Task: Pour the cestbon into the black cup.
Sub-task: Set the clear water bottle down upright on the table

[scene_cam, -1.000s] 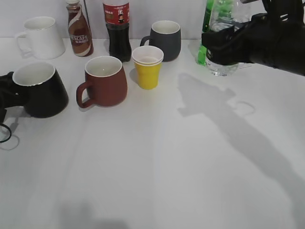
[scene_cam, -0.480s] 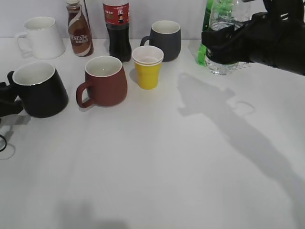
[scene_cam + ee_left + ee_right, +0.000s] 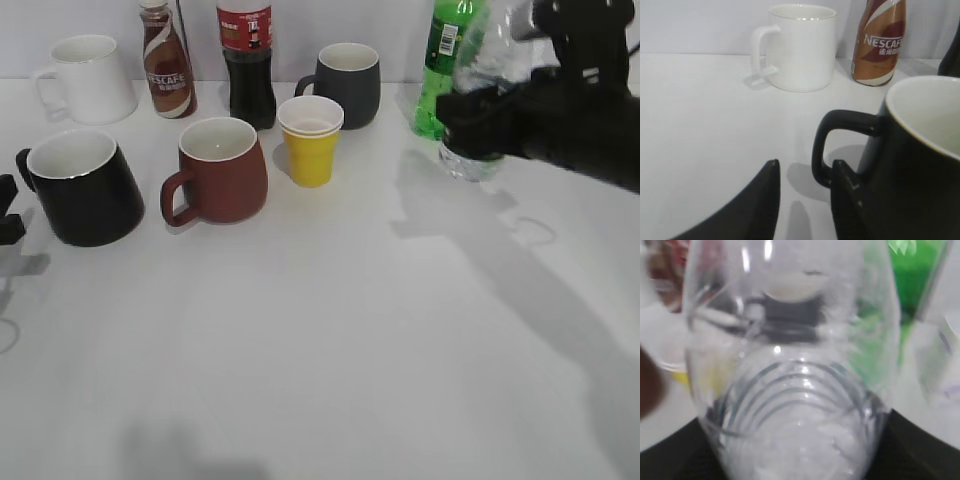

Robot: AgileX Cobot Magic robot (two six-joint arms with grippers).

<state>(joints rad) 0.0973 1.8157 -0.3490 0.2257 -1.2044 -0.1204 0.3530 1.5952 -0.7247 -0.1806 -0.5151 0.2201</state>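
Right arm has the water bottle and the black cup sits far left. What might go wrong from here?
Two risks, I think. The cestbon in the right gripper is being lowered to the table beside the green bottle; set down too close, it may knock that bottle. The left gripper is open beside the cup's handle, not holding it, so a nudge might shift the cup.

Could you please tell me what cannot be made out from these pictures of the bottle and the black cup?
- Cestbon: in the exterior view the right hand covers its middle, the top edge cuts off its neck; cap unseen.
- Right wrist view: the cestbon is blurred, filling the frame; label unreadable, finger contact hidden.
- Black cup: cut off by the left wrist view's edge; the left hand sits near the handle, contact unclear.
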